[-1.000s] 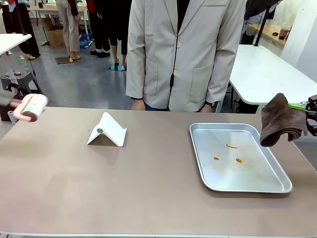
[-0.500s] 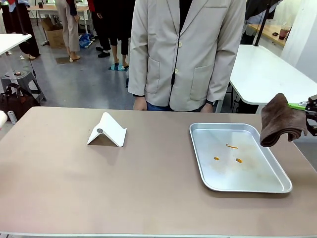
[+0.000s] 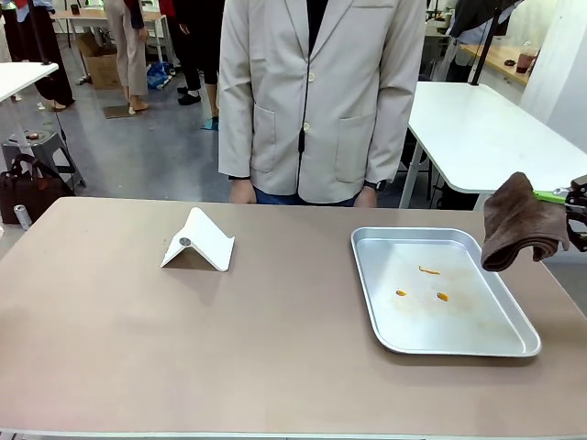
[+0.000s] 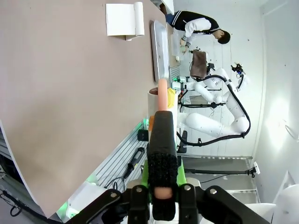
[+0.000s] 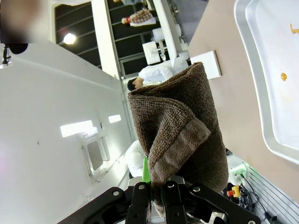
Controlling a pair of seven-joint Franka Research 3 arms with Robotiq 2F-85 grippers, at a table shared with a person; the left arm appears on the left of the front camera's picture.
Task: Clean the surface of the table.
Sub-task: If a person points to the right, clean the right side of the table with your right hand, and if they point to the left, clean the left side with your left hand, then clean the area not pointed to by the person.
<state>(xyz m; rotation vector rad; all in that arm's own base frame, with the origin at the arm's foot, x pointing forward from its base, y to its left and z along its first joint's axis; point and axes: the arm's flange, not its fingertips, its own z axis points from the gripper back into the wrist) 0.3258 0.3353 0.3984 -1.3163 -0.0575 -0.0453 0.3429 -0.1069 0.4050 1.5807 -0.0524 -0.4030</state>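
Observation:
The taupe-brown table [image 3: 229, 339] spans the front view. Off its right edge my right gripper [image 3: 578, 218] is shut on a folded brown cloth [image 3: 518, 223], which hangs above the tray's far right corner. In the right wrist view the cloth [image 5: 180, 126] rises from between the jaws of the gripper [image 5: 156, 186] and hides the fingertips. In the left wrist view my left gripper [image 4: 162, 119] is shut on the black grip [image 4: 162, 95] of a white roller [image 4: 153, 100], held off the table's [image 4: 70, 93] edge.
A silver tray [image 3: 445, 291] with a few orange crumbs [image 3: 429, 270] lies at the right. A white folded stand [image 3: 198, 242] sits left of centre. A person in a beige jacket [image 3: 312, 101] stands at the far edge. White tables stand behind.
My left gripper with the roller has left the front view past the left edge. The person has stepped to the left. The right gripper and cloth have not moved.

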